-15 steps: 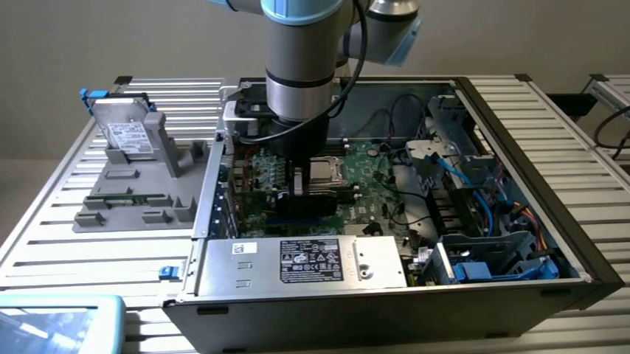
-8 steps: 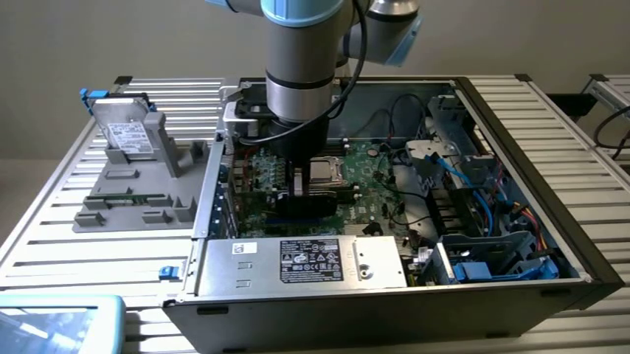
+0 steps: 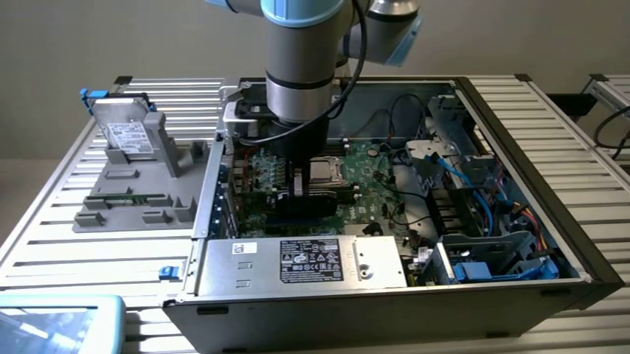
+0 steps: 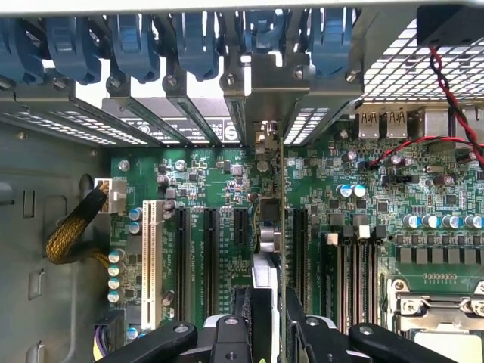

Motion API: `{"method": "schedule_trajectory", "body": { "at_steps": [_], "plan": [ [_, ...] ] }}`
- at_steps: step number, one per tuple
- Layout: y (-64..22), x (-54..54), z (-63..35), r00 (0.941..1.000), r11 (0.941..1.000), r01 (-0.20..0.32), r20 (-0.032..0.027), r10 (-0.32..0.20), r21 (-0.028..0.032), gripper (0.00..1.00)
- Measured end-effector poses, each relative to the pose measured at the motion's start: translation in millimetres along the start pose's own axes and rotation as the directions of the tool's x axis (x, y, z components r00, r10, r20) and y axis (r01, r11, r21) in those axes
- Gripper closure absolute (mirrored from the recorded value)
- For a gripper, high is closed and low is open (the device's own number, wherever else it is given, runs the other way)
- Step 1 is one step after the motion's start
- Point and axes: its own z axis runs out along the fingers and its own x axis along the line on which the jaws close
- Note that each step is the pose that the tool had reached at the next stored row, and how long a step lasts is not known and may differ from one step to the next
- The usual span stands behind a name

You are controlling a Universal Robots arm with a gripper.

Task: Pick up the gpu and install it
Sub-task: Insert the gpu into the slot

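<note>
Exterior view high, oblique over the computer case point(image 3: 551, 221); wrist view close above its motherboard point(image 4: 227, 181)

The gripper point(image 4: 271, 321) is right down over the green motherboard point(image 4: 423, 189), its black fingers point(image 4: 253, 314) clamped on the gpu point(image 4: 274, 227), which shows edge-on, standing upright among the black expansion slots point(image 4: 208, 261). The card's silver end bracket point(image 4: 276, 91) sits up against the rear slot openings, in line with the row of blue retention clips point(image 4: 204, 41). Off to one side, a yellow-sleeved cable point(image 4: 72, 234) curls to a white plug, and a red-and-black wire pair point(image 4: 446, 106) crosses the far corner.
</note>
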Motion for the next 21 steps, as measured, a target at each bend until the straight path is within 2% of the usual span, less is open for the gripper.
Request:
{"method": "schedule_trajectory", "body": {
  "at_steps": [8, 11, 15, 21],
  "plan": [
    [0.1, 0.0, 0.7, 1.0000, 1.0000, 0.000, -0.0001, 0.000, 0.0009, 0.72],
    [0.1, 0.0, 0.6, 1.0000, 1.0000, 0.002, 0.0032, -0.002, 0.0010, 0.72],
    [0.1, 0.8, 0.6, 0.9999, 1.0000, 0.006, 0.0126, -0.006, 0.0011, 0.72],
    [0.1, 1.0, 0.7, 0.9999, 1.0000, 0.007, 0.0137, -0.007, 0.0011, 0.72]
  ]
}}
